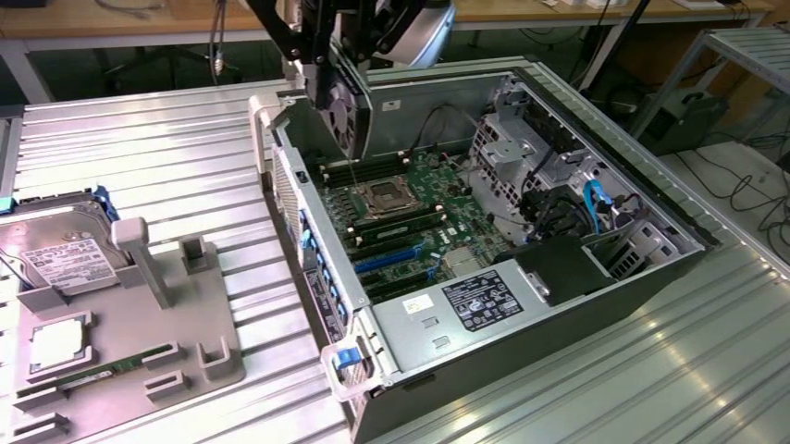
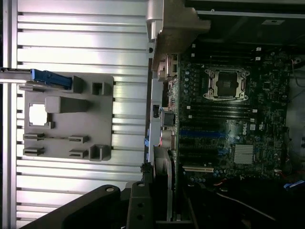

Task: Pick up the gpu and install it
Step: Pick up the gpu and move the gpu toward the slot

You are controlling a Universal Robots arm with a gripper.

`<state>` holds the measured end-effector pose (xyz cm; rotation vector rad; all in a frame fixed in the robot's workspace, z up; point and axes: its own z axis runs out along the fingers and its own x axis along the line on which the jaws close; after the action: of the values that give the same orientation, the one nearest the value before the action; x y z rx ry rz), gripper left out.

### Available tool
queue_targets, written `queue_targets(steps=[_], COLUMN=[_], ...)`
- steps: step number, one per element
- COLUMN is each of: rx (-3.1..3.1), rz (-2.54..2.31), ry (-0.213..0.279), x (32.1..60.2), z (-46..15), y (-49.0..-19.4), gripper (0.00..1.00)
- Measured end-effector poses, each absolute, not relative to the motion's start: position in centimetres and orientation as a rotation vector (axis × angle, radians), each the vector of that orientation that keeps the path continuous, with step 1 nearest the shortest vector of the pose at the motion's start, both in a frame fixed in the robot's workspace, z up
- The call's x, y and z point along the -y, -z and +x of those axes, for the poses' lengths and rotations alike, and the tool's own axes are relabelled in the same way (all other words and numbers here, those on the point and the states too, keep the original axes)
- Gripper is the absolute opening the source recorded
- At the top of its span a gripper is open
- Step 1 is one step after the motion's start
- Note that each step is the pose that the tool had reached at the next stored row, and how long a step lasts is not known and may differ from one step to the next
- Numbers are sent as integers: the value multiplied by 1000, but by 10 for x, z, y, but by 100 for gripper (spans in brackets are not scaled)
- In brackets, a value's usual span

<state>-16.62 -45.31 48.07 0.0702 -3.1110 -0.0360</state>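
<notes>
Black-fingered gripper [image 1: 325, 67] clamped on upper edge of gpu [image 1: 346, 116], a flat card with black shroud and one round fan. Card hangs upright directly below gripper, touching no surface. Under it: open grey metal computer case [image 1: 556, 361], green motherboard [image 1: 426, 217], bare CPU socket [image 1: 376, 196]. Grey moulded parts tray [image 1: 161, 305] well apart from gripper, toward exterior view's left; silver white-labelled hard drive [image 1: 55, 259] on it.
</notes>
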Motion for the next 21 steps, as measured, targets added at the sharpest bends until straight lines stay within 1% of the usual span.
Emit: queue_targets(steps=[21], rx=[3118], rz=[70], ry=[35], x=[453], z=[-127], y=[-475], gripper=[28])
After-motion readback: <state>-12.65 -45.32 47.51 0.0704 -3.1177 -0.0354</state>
